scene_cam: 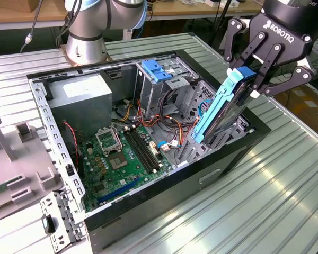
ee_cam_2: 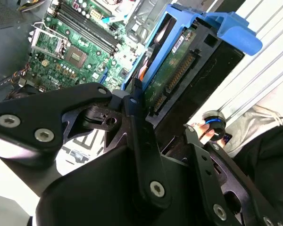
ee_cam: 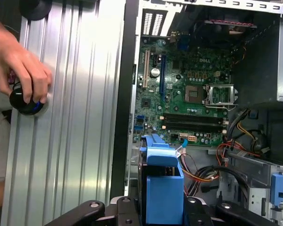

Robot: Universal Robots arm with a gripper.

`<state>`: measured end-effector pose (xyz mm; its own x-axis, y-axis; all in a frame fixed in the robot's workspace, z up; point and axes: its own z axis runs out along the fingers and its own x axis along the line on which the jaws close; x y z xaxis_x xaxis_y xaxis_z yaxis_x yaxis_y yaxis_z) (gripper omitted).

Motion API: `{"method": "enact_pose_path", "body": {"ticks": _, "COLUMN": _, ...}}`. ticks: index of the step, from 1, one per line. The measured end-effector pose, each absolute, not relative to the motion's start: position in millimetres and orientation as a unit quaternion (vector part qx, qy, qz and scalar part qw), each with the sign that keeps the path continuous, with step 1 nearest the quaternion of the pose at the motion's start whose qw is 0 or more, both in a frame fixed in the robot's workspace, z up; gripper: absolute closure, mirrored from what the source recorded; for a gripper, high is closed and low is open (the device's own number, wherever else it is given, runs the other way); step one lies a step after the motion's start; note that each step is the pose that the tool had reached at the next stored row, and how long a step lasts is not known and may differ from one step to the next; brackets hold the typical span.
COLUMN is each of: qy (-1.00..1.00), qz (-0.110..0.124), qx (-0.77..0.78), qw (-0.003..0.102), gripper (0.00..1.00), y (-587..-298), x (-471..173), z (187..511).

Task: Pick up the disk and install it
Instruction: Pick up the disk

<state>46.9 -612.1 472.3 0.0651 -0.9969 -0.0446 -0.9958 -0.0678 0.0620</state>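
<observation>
— One question: where's the disk (scene_cam: 218,114)?
— Two o'clock in the exterior view, tilted, top end clamped by the gripper (scene_cam: 246,79).
— Its lower end?
— In the air above the computer case (scene_cam: 148,206); it's not seated.

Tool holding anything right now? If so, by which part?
Yes. The tool is shut on the disk, gripping its raised upper end across the flat faces.

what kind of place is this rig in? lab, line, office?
Probably a robotics lab bench: an open computer case on a ribbed metal table, the arm's base mounted beside it, the gripper shut on the disk, and a person's hand on a knob.
</observation>
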Motion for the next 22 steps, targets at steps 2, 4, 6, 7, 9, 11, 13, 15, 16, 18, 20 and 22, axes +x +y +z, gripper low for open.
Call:
{"method": "enact_pose_path", "body": {"ticks": 2, "qy": -0.683, "qz": -0.038, "qx": 0.73, "qw": 0.008, "gripper": 0.64, "y": -613, "x": 51, "z": 472}}
{"method": "enact_pose_path", "body": {"ticks": 4, "qy": -0.683, "qz": -0.038, "qx": 0.73, "qw": 0.008, "gripper": 0.64, "y": -613, "x": 55, "z": 472}}
{"method": "enact_pose_path", "body": {"ticks": 6, "qy": -0.683, "qz": -0.039, "qx": 0.73, "qw": 0.008, "gripper": 0.64, "y": -614, "x": 59, "z": 472}}
{"method": "enact_pose_path", "body": {"ticks": 7, "qy": -0.683, "qz": -0.039, "qx": 0.73, "qw": 0.008, "gripper": 0.64, "y": -615, "x": 61, "z": 472}}
{"method": "enact_pose_path", "body": {"ticks": 9, "qy": -0.683, "qz": -0.039, "qx": 0.73, "qw": 0.008, "gripper": 0.64, "y": -616, "x": 63, "z": 472}}
{"method": "enact_pose_path", "body": {"ticks": 11, "qy": -0.683, "qz": -0.039, "qx": 0.73, "qw": 0.008, "gripper": 0.64, "y": -617, "x": 66, "z": 472}}
{"method": "enact_pose_path", "body": {"ticks": 13, "qy": -0.683, "qz": -0.039, "qx": 0.73, "qw": 0.008, "gripper": 0.64, "y": -618, "x": 67, "z": 472}}
{"method": "enact_pose_path", "body": {"ticks": 15, "qy": -0.683, "qz": -0.04, "qx": 0.73, "qw": 0.008, "gripper": 0.64, "y": -619, "x": 69, "z": 472}}
{"method": "enact_pose_path", "body": {"ticks": 16, "qy": -0.683, "qz": -0.04, "qx": 0.73, "qw": 0.008, "gripper": 0.64, "y": -620, "x": 70, "z": 472}}
{"method": "enact_pose_path", "body": {"ticks": 18, "qy": -0.683, "qz": -0.04, "qx": 0.73, "qw": 0.008, "gripper": 0.64, "y": -621, "x": 71, "z": 472}}
{"method": "enact_pose_path", "body": {"ticks": 20, "qy": -0.683, "qz": -0.04, "qx": 0.73, "qw": 0.008, "gripper": 0.64, "y": -622, "x": 73, "z": 472}}
{"method": "enact_pose_path", "body": {"ticks": 22, "qy": -0.683, "qz": -0.04, "qx": 0.73, "qw": 0.008, "gripper": 0.64, "y": -624, "x": 76, "z": 472}}
